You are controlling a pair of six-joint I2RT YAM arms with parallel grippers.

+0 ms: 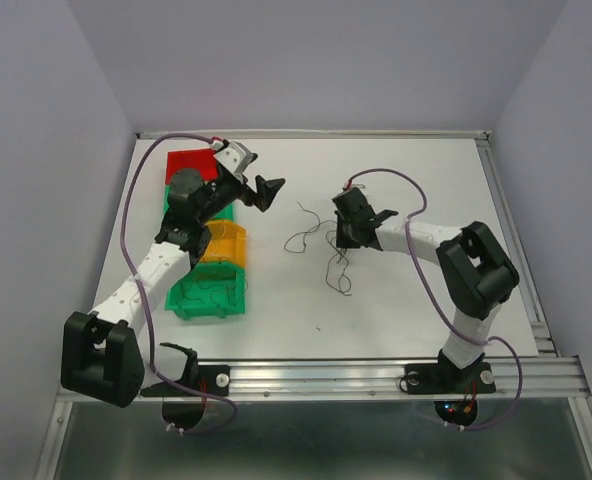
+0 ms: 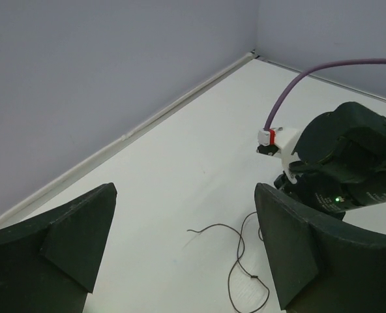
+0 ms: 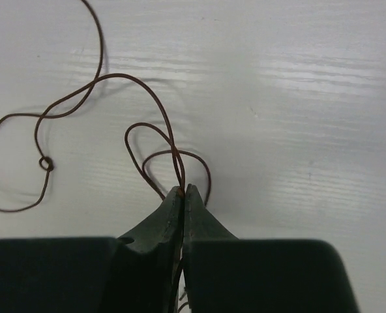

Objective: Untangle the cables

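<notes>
The cables (image 3: 177, 171) are thin, dark reddish-brown wires lying in loose curls on the smooth white table (image 1: 426, 180), near its middle. Only the right wrist view shows the grip: the right gripper (image 3: 182, 190) has its two dark, tapered fingers pressed together on one strand, which loops away left to a tiny knot (image 3: 46, 163). From above the wires are faint squiggles and the pinch itself cannot be made out. The left wrist view shows the left gripper (image 2: 185, 189) with its broad matte fingers spread wide, holding nothing, raised over a further curl of wire. Only the top view shows four plastic bins (image 1: 181, 300), one red, one orange and two green, lined up under the left arm.
</notes>
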